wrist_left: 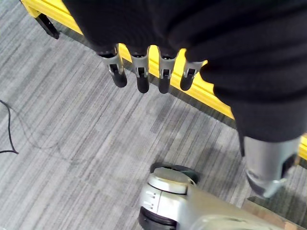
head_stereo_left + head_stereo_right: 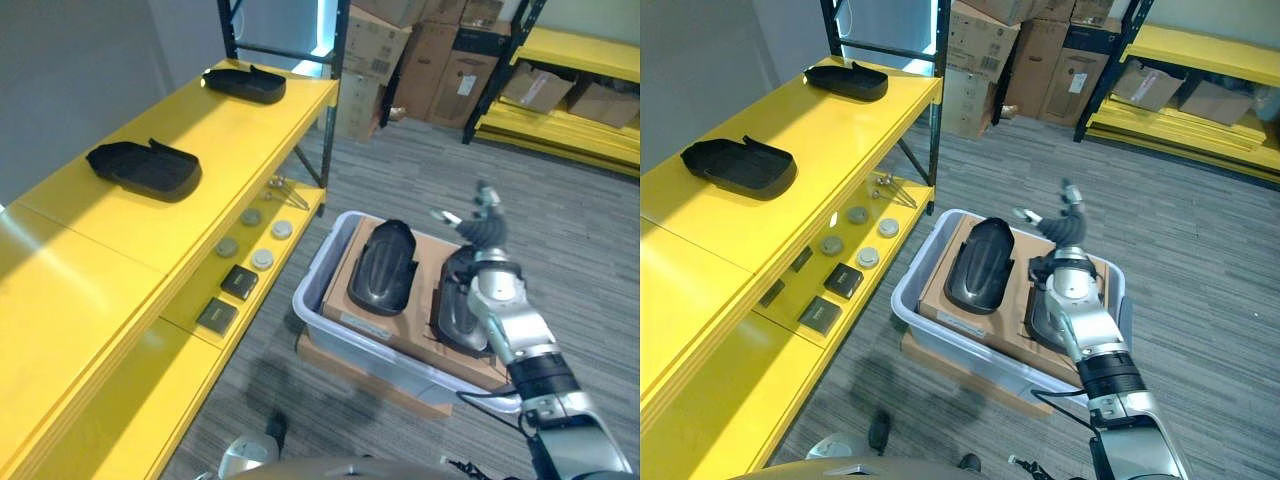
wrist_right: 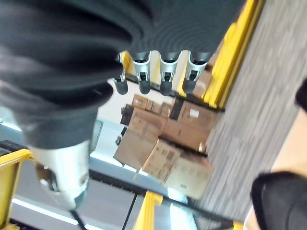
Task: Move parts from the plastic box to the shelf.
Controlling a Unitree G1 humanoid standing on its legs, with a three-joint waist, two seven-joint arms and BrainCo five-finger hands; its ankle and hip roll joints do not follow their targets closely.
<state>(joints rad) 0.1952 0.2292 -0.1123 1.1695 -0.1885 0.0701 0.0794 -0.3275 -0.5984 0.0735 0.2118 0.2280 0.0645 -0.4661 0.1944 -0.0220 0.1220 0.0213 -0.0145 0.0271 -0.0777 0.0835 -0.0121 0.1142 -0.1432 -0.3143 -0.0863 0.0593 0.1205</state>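
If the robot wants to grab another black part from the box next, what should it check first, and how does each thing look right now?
1. Right hand empty, fingers straight: ok.
2. Right hand over the plastic box: ok.
3. Parts left in the box: ok, left part in full sight, right part partly behind the arm.
4. Free room on the shelf top between the two parts placed there: ok.
5. Left hand out of the way, by the floor: ok.

Right hand [image 3: 158, 72] fingers straight, empty, across frame top. Cardboard boxes [image 3: 163, 143] mid-frame behind yellow shelf post [image 3: 235, 52]. Black part [image 3: 280, 201] lower right.
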